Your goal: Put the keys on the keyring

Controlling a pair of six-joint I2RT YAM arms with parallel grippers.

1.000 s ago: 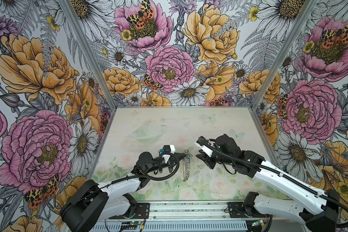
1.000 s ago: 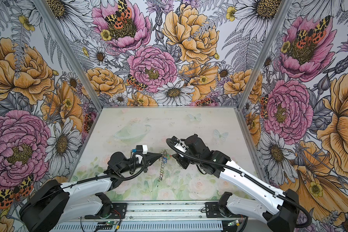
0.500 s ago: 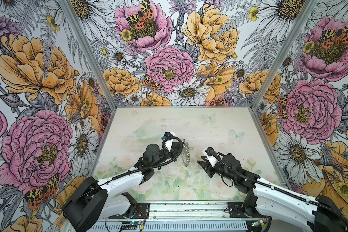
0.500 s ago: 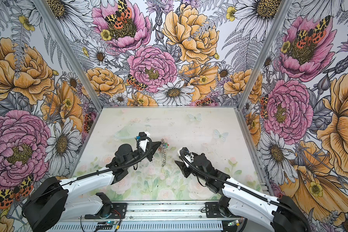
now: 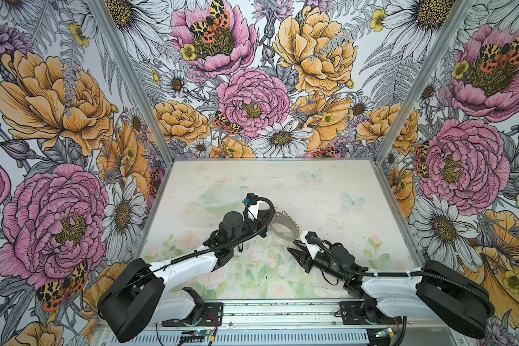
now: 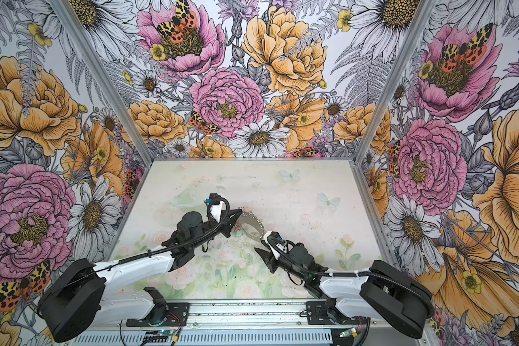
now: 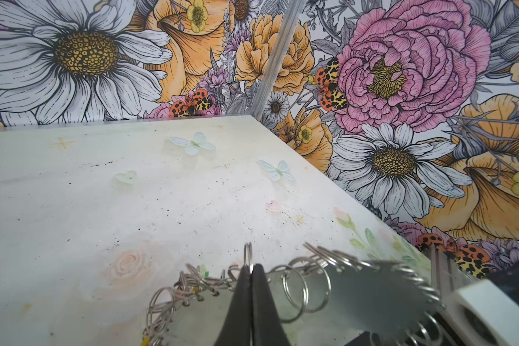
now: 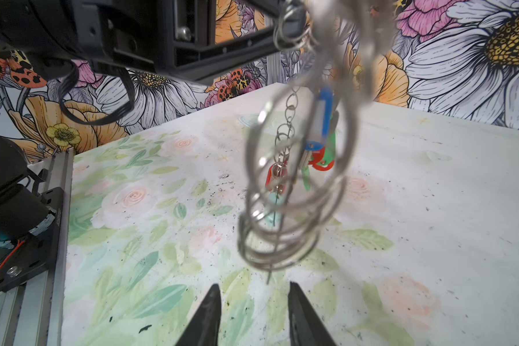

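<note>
Over your pale floral table [image 5: 327, 191], your left gripper [image 7: 251, 269] is pinched tight on one wire loop of the grey metal keyring [image 7: 372, 287], which hangs below its tips. Your right gripper [image 8: 253, 286] has its jaws parted and holds nothing; the hoop's lowest edge hangs just ahead of its tips. The keys [image 8: 322, 119], blue, green and red tags, dangle within the hoop, farther ahead.

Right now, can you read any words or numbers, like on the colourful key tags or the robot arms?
None can be read.
The keys show no visible writing; the blue tag has a white strip too blurred to tell.
The keyring, left arm, right arm and flowered walls carry none.
</note>
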